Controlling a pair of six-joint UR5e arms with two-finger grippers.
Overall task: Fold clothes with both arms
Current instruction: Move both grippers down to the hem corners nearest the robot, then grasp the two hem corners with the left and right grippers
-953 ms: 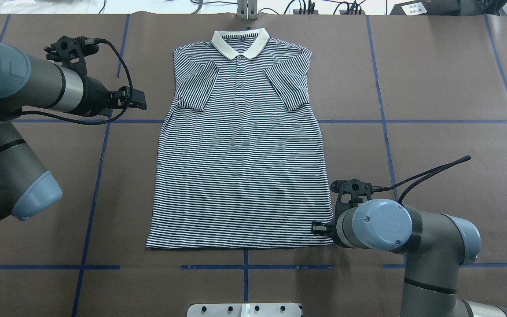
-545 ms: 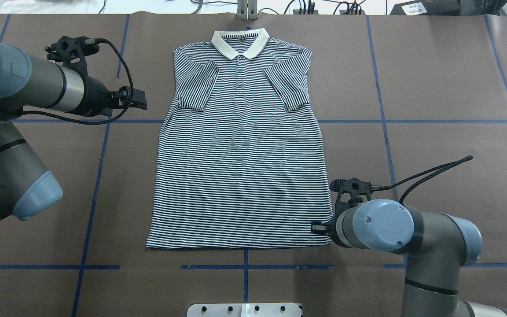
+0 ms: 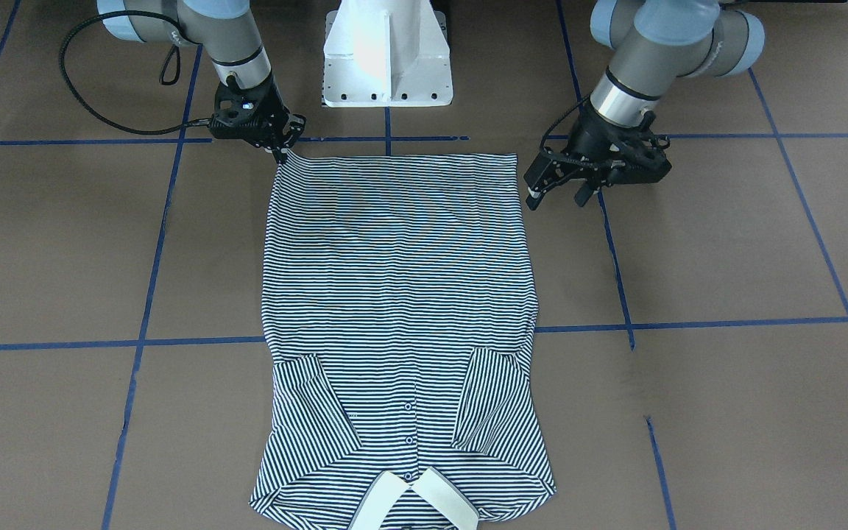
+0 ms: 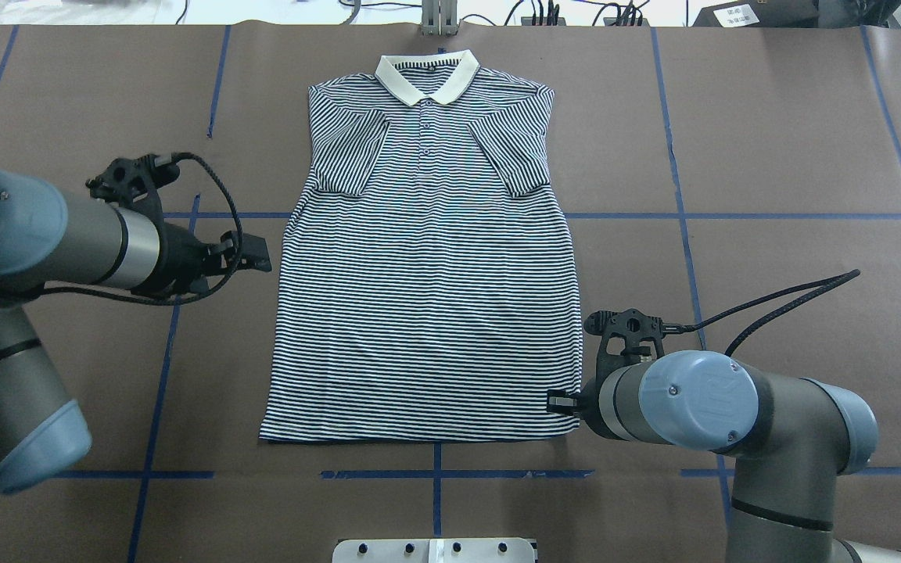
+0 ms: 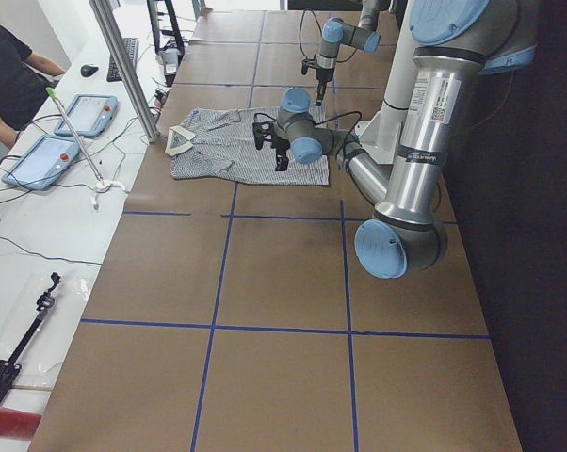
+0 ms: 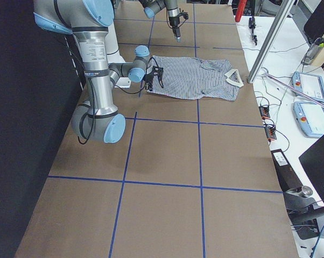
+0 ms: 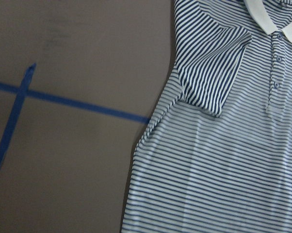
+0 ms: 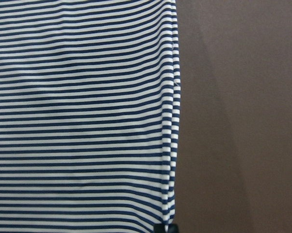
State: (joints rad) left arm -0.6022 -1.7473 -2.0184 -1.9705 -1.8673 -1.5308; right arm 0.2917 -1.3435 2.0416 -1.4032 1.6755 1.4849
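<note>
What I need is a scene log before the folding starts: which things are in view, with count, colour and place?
polo shirt: one, navy-and-white stripes, white collar; flat mid-table, sleeves folded in, collar away from the robot.
table: one, brown, blue tape grid.
pedestal base: one, white, between the arms.
tablets: two, pale, on the white bench beyond the table.
person: one, black top, at that bench.
left arm: one, grey with light-blue caps, beside the shirt's side edge.
left fingers: black, open, off the cloth.
right arm: one, same colours, at the hem.
right fingers: black, shut on the hem corner.
</note>
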